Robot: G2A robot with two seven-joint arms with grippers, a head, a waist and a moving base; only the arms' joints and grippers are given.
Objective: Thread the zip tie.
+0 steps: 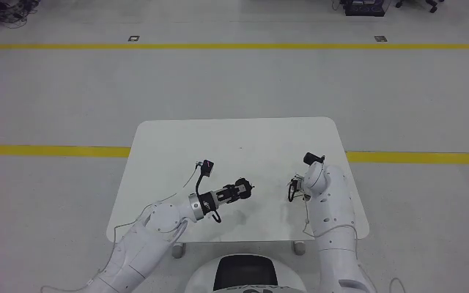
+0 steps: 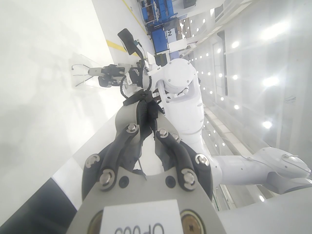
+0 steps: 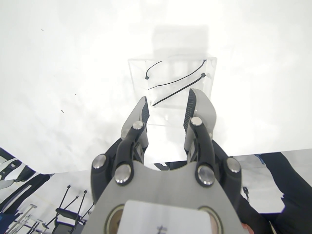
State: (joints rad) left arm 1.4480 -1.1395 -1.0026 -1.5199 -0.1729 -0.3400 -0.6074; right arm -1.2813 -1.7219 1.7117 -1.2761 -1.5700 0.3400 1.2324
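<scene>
The left arm comes in over the table's (image 1: 242,139) near-left edge and stretches toward the middle. Its forearm lies almost level, and the left gripper (image 1: 251,189) points across at the other arm. In the left wrist view this gripper's (image 2: 146,113) fingers are pressed together on a thin black strip, apparently a zip tie (image 2: 141,168), whose tail runs back between them toward the palm. The right arm rises over the near edge close to the right corner and bends inward at the wrist. The right gripper (image 1: 291,192) tilts down toward the table and faces the left one, with a clear gap between them. Seen from its own wrist, the right gripper (image 3: 168,96) has its jaws spread apart and grips nothing. It hangs just over the near rim of a shallow clear tray (image 3: 215,74), where three loose zip ties (image 3: 170,95) lie side by side, one of them curled. The left wrist view shows the same gripper (image 2: 93,72) poised at the tray's (image 2: 81,58) edge. Both grippers sit over the near half of the table and well in from its far edge. The right elbow stays close to the right edge.
</scene>
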